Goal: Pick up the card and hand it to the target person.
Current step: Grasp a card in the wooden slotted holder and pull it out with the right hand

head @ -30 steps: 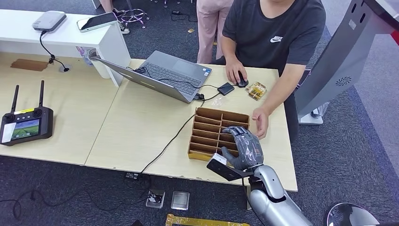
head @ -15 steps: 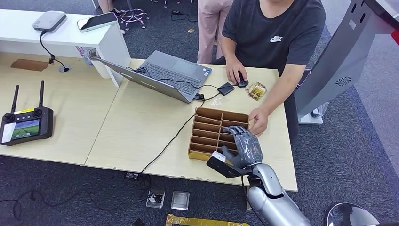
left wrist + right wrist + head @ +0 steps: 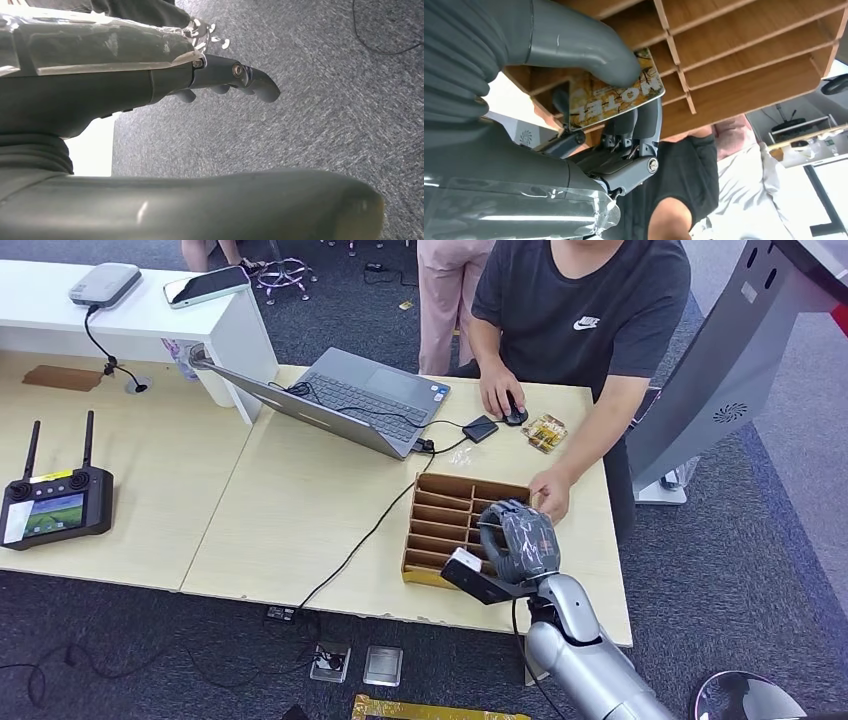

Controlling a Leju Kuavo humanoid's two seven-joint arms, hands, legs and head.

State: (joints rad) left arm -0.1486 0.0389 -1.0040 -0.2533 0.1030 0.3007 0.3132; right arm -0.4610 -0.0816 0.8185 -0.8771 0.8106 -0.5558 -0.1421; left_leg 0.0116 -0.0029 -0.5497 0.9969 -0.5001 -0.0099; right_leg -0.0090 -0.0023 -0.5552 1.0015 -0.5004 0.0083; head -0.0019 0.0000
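My right hand point(image 3: 518, 545), lower centre of the head view, pinches the card point(image 3: 611, 90) between thumb and fingers point(image 3: 644, 120) over the wooden divider box point(image 3: 445, 515). Pickup looks done; handing it to the person point(image 3: 585, 310) remains. My left hand's point(image 3: 150, 80) fingers hang apart, holding nothing.

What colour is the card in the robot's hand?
Golden yellow with white print, the card shows best in the right wrist view.

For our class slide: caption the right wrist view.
Right hand pinches a hotel card beside the wooden slotted organizer.
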